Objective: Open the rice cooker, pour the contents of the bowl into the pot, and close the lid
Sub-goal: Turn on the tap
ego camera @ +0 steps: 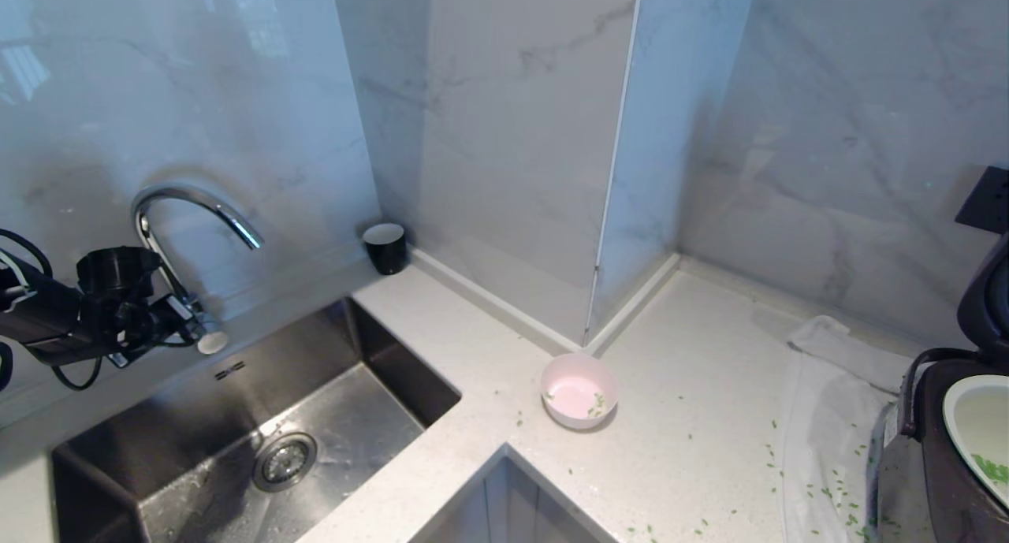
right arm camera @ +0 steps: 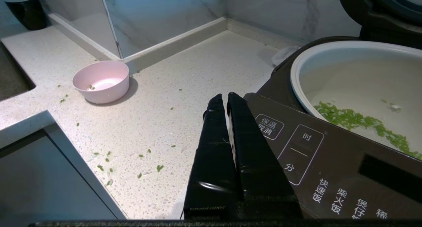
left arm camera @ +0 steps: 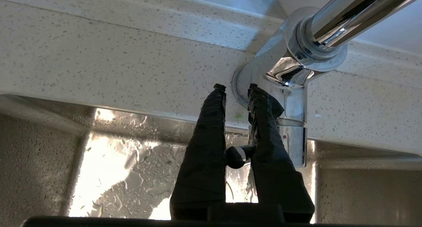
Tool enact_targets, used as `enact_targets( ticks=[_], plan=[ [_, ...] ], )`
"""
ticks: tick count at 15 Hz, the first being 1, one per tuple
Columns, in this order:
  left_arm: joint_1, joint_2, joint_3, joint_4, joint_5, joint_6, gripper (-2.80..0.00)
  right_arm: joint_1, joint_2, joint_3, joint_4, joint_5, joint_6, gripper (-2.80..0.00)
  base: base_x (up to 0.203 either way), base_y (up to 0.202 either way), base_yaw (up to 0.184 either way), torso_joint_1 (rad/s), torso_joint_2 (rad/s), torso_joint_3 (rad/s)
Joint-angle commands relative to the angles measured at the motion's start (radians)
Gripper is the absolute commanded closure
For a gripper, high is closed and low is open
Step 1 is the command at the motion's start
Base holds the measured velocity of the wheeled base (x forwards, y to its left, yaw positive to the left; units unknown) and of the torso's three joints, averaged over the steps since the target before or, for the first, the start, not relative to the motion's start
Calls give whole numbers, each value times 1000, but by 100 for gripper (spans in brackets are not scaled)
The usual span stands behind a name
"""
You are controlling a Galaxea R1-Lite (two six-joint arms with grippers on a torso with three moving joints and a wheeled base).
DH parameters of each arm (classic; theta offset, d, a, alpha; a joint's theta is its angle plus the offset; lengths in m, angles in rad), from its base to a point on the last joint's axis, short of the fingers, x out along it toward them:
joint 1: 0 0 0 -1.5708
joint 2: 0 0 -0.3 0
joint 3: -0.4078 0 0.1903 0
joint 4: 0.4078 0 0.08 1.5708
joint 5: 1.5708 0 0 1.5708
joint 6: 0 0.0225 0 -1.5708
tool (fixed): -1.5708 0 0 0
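Note:
The rice cooker (ego camera: 930,464) stands at the far right with its lid (ego camera: 985,299) raised. Its pot (right arm camera: 356,72) holds the green contents (right arm camera: 356,120) along one side. The pink bowl (ego camera: 579,391) sits upright on the counter by the wall corner, with only a few green bits inside. My left gripper (ego camera: 185,316) is over the sink's back edge, beside the faucet base (left arm camera: 296,59), closed on the faucet's lever. My right gripper (right arm camera: 227,97) rests shut by the cooker's control panel (right arm camera: 329,161), well away from the bowl (right arm camera: 101,81).
A steel sink (ego camera: 394,354) fills the lower left, with a curved chrome faucet (ego camera: 193,200) behind it. A black cup (ego camera: 385,247) stands by the wall. A white cloth (ego camera: 828,417) lies beside the cooker. Green bits are scattered on the counter (ego camera: 694,448).

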Motion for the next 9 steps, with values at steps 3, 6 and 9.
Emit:
enact_targets(
  ticks=[3, 6, 9],
  plan=[
    [-1, 2, 6, -1, 2, -2, 0, 0, 2, 0, 0, 1, 0, 0, 0, 0, 0, 0, 0, 0],
    [-3, 0, 6, -1, 3, -2, 0, 0, 2, 0, 0, 1, 0, 0, 0, 0, 0, 0, 0, 0],
    [-3, 6, -2, -3, 3, -3, 0, 0, 2, 0, 0, 1, 0, 0, 0, 0, 0, 0, 0, 0]
  ],
)
